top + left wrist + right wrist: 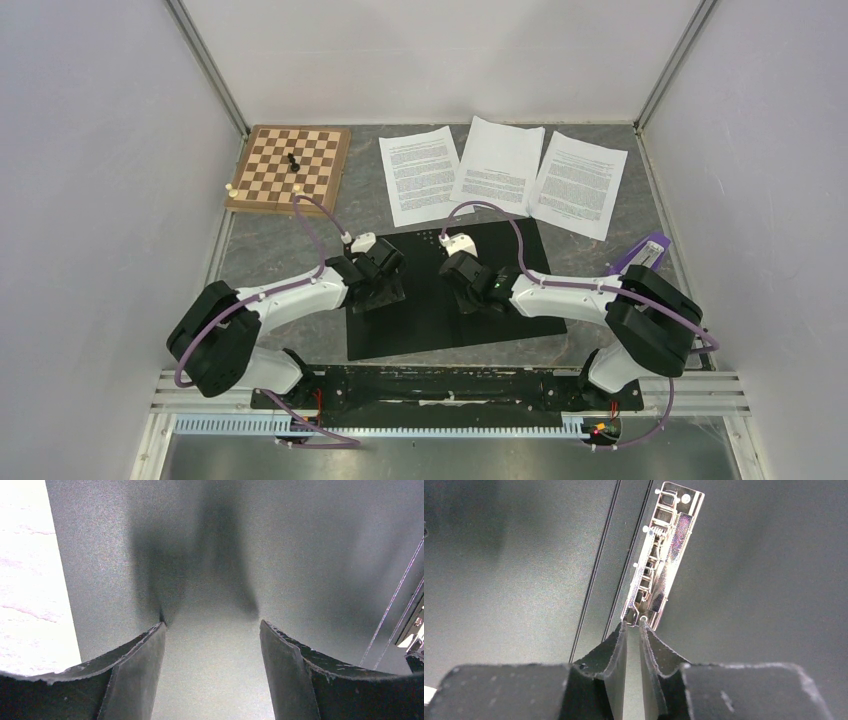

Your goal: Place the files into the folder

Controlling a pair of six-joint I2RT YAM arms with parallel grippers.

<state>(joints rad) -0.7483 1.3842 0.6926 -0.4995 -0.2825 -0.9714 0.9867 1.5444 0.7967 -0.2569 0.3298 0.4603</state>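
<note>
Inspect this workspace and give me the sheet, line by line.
Surface: grey table.
Job's things: folder lies open at mid-table, black faces up; three files lie in a row beyond it, none inside.
Clutter: chessboard with a black piece, far left; purple object by the right arm.
Hands: left hand open at the folder's left face; right hand nearly closed at the metal clip, grip unconfirmed.
Cables: purple cables loop along both arms.
Surroundings: white walls, metal frame posts.
</note>
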